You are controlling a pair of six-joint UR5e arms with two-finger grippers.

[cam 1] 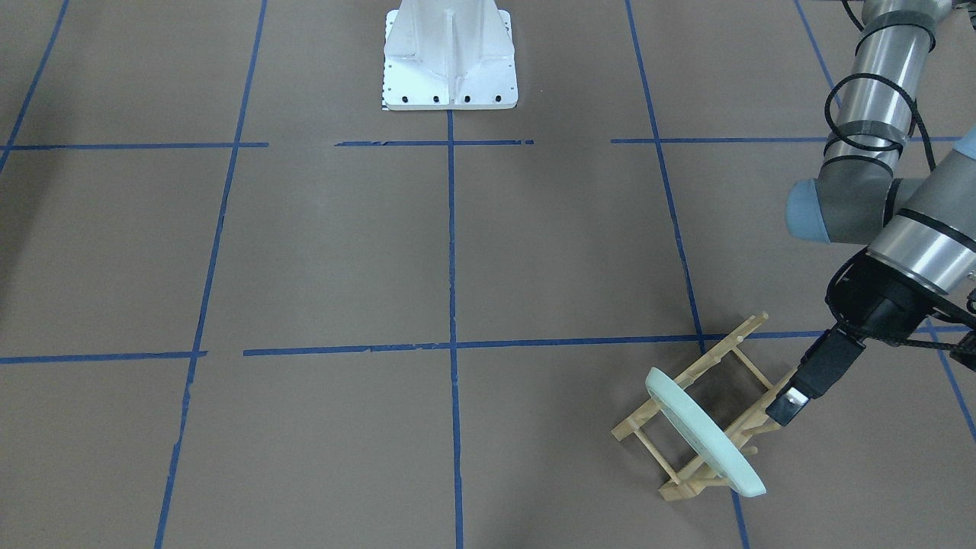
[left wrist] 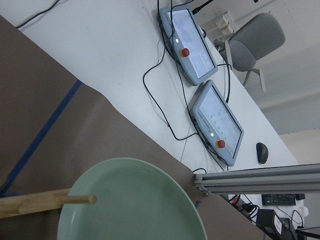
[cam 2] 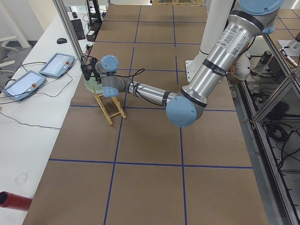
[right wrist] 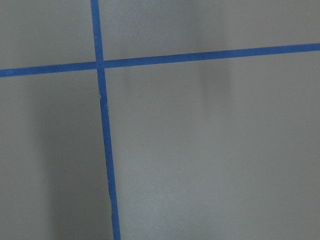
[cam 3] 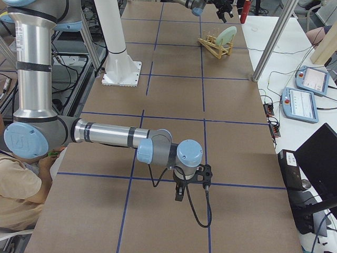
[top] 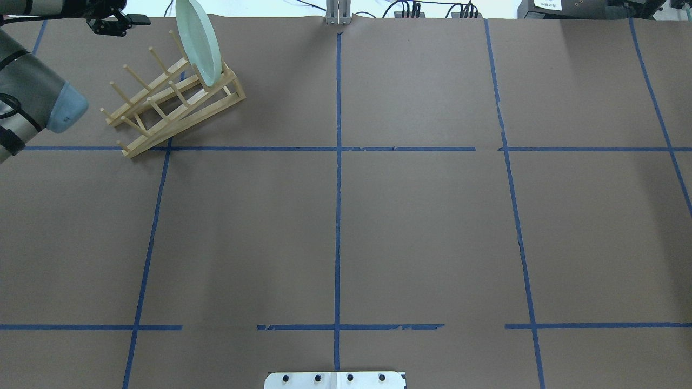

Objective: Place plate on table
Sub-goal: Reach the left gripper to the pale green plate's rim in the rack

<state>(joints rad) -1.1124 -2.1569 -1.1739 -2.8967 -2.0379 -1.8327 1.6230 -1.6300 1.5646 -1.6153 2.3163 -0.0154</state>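
Plate [cam 1: 703, 431] upright in rack [cam 1: 730, 343], lower right | step: approach | left hand [cam 1: 789, 404] near rack, grip open | next: pinch rim, lift off pegs

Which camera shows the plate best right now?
Exterior front-facing: the whole plate stands on edge in the wooden rack. Overhead puts it at the frame edge; left wrist shows part of its face; side views show it tiny.

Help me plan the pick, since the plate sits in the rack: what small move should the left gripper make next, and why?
Probably ease the left gripper toward the rim of the plate: it stands on edge in the end slot of the wooden rack, and the gripper hangs beside the rack, not yet touching it.
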